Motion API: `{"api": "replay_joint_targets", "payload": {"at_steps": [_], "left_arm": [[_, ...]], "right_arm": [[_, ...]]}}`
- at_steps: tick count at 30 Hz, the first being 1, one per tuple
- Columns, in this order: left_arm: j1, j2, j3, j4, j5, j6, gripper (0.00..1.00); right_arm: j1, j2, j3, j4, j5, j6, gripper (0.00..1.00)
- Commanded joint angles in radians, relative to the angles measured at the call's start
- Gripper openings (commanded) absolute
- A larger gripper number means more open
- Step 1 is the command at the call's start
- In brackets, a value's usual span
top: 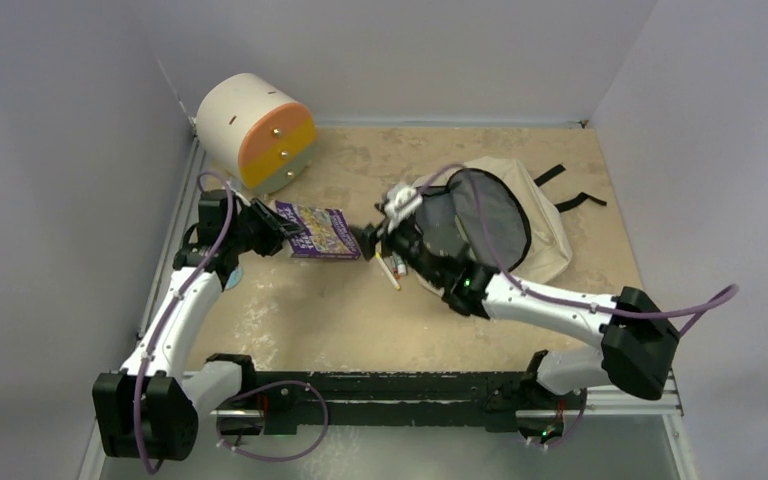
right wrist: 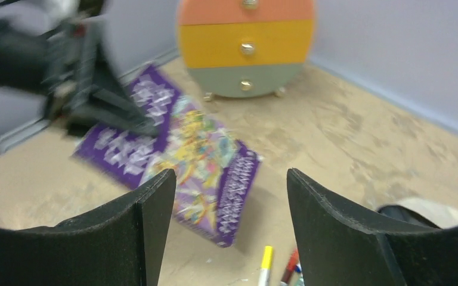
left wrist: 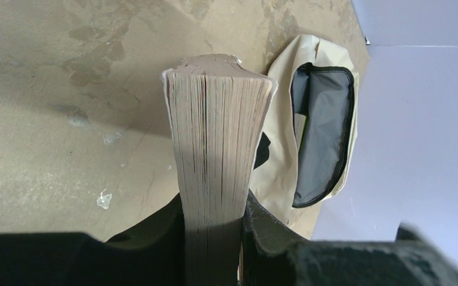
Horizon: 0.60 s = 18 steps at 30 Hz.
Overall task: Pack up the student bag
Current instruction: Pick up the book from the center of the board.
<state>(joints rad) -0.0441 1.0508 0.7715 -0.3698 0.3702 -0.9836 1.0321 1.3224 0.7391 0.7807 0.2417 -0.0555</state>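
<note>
Left gripper is clamping the thick purple paperback book by its left end. Left wrist view is showing the grey-brown page edges squeezed between both black fingers. Cover is facing up in the top view. Book is sitting left of table centre, reaching toward the right arm. Can't tell whether its far corner is touching the tan table.

Right gripper is hanging just off the book's right edge, jaws spread wide, holding nothing. Right wrist view is showing the book framed between its two black fingers, no contact.

Beige fabric student bag with black zip lines and dark grey lining is lying flat on the table at back right, behind the right wrist. Its mouth is gaping open, black straps trailing off to the right. Book and bag are sitting apart.

A few coloured marker pens are lying on the table just under the right gripper, between book and bag. Cream cylindrical drawer unit with orange, yellow and grey-green drawer fronts is sitting in the back-left corner
</note>
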Motion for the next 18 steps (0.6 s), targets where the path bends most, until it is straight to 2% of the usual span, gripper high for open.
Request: {"api": "replay_joint_targets", "payload": {"at_steps": [1, 5, 9, 13, 18], "left_arm": [[0.007, -0.065, 0.068, 0.078, 0.053, 0.054, 0.0], [0.007, -0.085, 0.068, 0.074, 0.073, 0.086, 0.0], [0.006, -0.095, 0.068, 0.079, 0.091, 0.105, 0.0], [0.007, -0.097, 0.061, 0.098, 0.128, 0.114, 0.0], [0.007, -0.079, 0.06, 0.101, 0.155, 0.111, 0.0]], "right_arm": [[-0.208, 0.013, 0.244, -0.557, 0.029, 0.325, 0.7], [-0.366, 0.078, 0.39, -0.838, 0.053, 0.412, 0.72], [-0.442, 0.192, 0.513, -1.091, 0.128, 0.402, 0.74], [-0.494, 0.27, 0.531, -1.144, 0.166, 0.394, 0.76], [-0.505, 0.4, 0.592, -1.127, 0.272, 0.364, 0.77]]}}
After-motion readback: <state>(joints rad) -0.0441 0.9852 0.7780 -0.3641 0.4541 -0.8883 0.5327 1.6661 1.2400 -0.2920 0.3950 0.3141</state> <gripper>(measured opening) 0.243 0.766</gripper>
